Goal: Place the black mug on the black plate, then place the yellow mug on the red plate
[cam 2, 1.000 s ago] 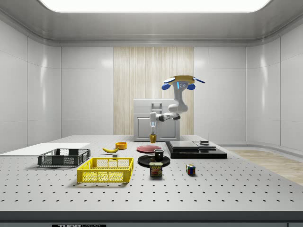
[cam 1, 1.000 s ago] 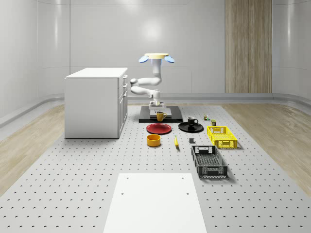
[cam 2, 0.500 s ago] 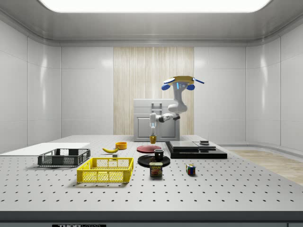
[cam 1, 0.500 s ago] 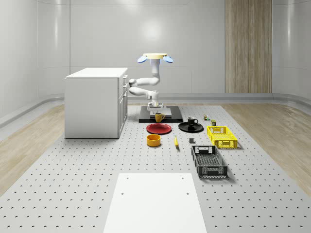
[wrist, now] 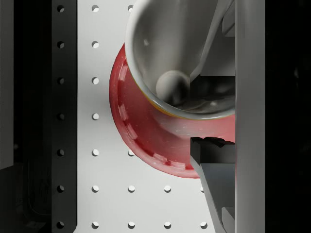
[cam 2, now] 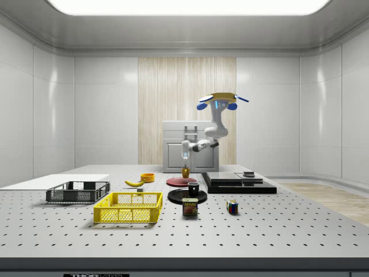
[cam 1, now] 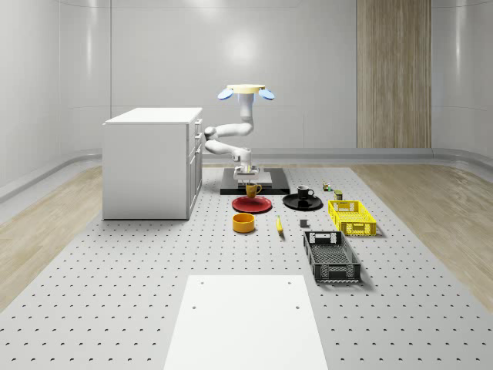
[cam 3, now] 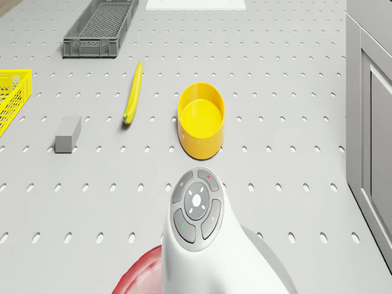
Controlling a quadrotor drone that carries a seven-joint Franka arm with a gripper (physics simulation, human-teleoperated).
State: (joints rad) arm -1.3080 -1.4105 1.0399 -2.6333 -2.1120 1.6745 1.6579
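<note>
Drone [cam 1: 246, 91] hovering above the black slab behind the plates. End effector [cam 1: 250, 183] pinching yellow mug [cam 1: 253, 189] by its rim, held over red plate [cam 1: 252, 204] (clear of it, not yet seated). Black mug [cam 1: 305, 192] already on black plate [cam 1: 302, 203]. Risk: release from height or off-centre, tipping the mug onto the worktop [cam 1: 154, 254].

Place: likely a robotics lab | evidence: perforated table [cam 1: 115, 308], bare white wall panels [cam 2: 98, 104]
</note>
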